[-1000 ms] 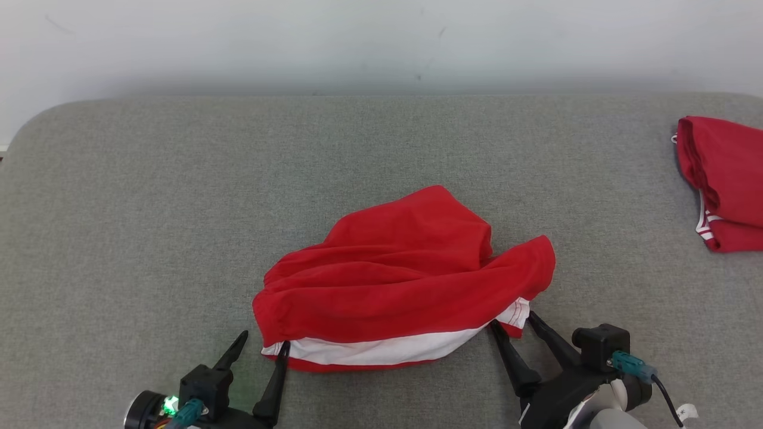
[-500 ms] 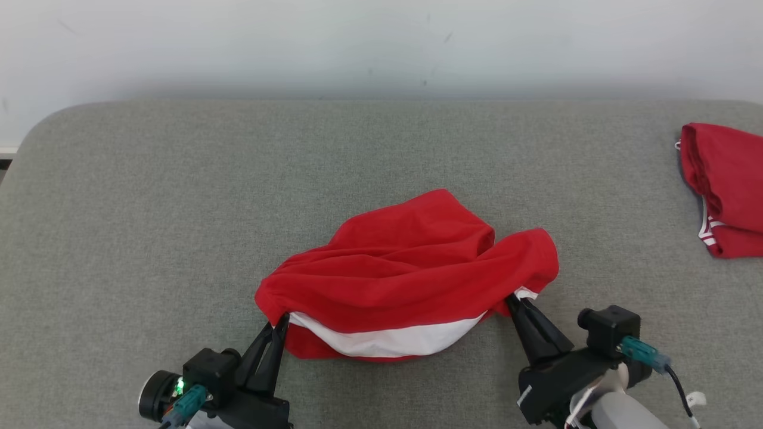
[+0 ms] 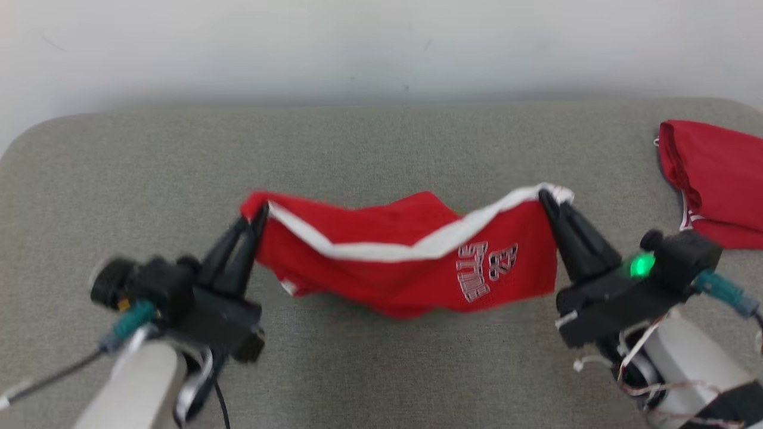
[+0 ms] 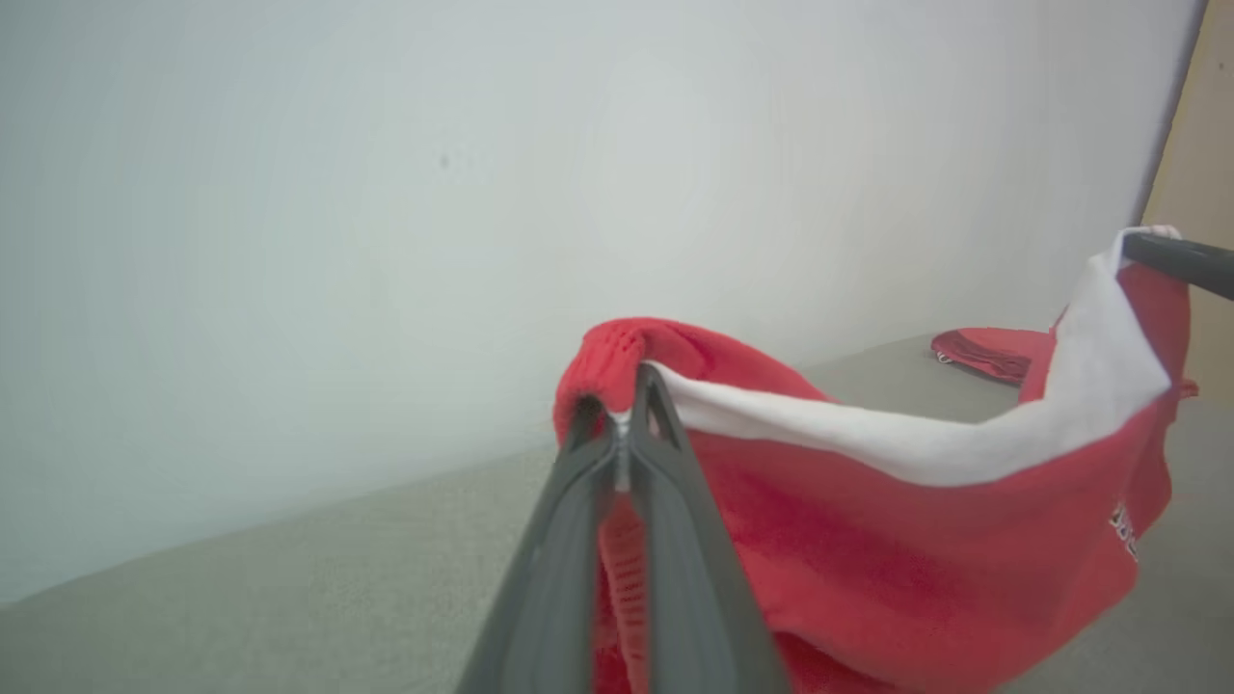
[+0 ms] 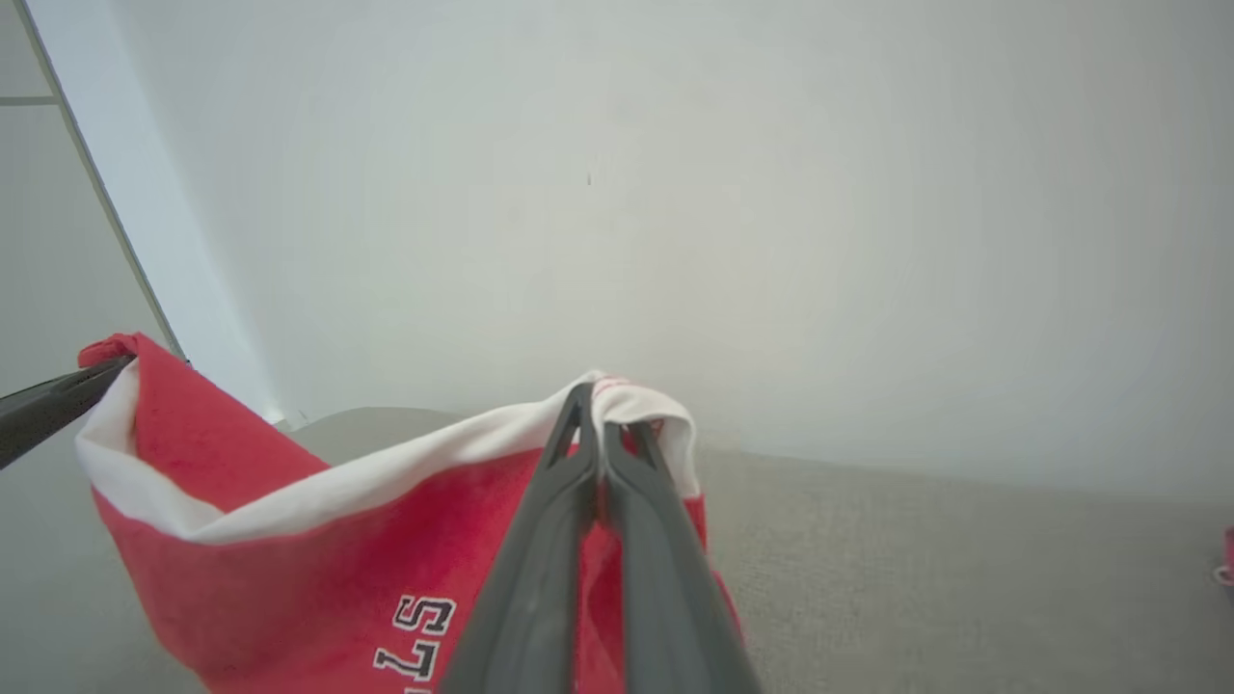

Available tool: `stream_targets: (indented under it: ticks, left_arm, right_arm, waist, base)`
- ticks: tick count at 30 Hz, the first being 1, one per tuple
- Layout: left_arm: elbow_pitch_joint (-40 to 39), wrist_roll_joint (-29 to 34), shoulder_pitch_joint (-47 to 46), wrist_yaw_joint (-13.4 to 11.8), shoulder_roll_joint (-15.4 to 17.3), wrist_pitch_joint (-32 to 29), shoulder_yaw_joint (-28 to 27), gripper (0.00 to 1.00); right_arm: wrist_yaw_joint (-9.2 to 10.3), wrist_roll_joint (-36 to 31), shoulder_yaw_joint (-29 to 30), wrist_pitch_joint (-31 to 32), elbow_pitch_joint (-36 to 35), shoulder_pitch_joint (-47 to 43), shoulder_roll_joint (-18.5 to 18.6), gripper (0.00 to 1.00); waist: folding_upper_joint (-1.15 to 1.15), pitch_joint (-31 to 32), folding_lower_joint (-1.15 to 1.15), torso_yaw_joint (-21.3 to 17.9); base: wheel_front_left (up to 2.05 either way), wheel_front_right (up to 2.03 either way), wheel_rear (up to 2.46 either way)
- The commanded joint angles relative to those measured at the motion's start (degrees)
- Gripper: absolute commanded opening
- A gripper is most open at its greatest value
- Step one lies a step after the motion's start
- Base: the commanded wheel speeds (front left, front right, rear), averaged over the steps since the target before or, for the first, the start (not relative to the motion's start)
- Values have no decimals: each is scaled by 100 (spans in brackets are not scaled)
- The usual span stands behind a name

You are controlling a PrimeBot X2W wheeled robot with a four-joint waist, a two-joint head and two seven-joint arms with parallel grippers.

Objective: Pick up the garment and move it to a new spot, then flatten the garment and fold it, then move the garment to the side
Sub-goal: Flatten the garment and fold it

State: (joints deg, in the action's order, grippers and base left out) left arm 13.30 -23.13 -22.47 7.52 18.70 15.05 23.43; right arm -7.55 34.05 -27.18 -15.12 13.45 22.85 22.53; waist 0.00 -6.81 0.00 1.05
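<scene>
The garment (image 3: pixel 381 262) is red cloth with a white band along its top edge and white lettering on the right side. It is partly lifted off the grey table (image 3: pixel 381 149), stretched between my two grippers. My left gripper (image 3: pixel 257 213) is shut on its left top corner, and the pinch on the garment (image 4: pixel 868 540) shows at my left gripper (image 4: pixel 622 386) in the left wrist view. My right gripper (image 3: pixel 545 196) is shut on the right top corner. In the right wrist view my right gripper (image 5: pixel 596 400) pinches the white band of the garment (image 5: pixel 289 569).
A second red garment (image 3: pixel 709 179) lies folded at the far right of the table. A pale wall (image 3: pixel 381 47) runs behind the table's back edge. Bare grey surface lies to the left and behind the partly lifted garment.
Both grippers shut on the garment's white-banded edge, then rose and moved away from me, lifting the garment partly off the table and spreading it. The lettering now shows.
</scene>
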Motion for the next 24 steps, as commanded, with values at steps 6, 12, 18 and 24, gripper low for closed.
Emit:
stream_targets:
  ticks: [6,12,18,24]
  left_arm:
    - [108,-591,-2051,-9,350,-287,491,0]
    - [631,-1152,-4592,-9,456,-763,691,0]
    - [1451,-1440,-6552,-10,312,-985,877,0]
    - [2155,-1631,-7831,-10,154,-915,959,0]
  right_arm:
    - [16,498,-166,-1,-54,1494,483,0]
    - [16,1153,-380,116,426,3767,897,0]
    - [16,1464,-572,317,1074,5647,1016,0]
    - [16,1624,-717,297,1715,6868,858,0]
  waist:
    - [0,-692,0,-175]
    - [0,-1786,0,-342]
    - [0,-2511,0,-451]
    - [0,-2829,0,-578]
  base:
    - [0,0,0]
    - [0,0,0]
    - [0,0,0]
    - [0,0,0]
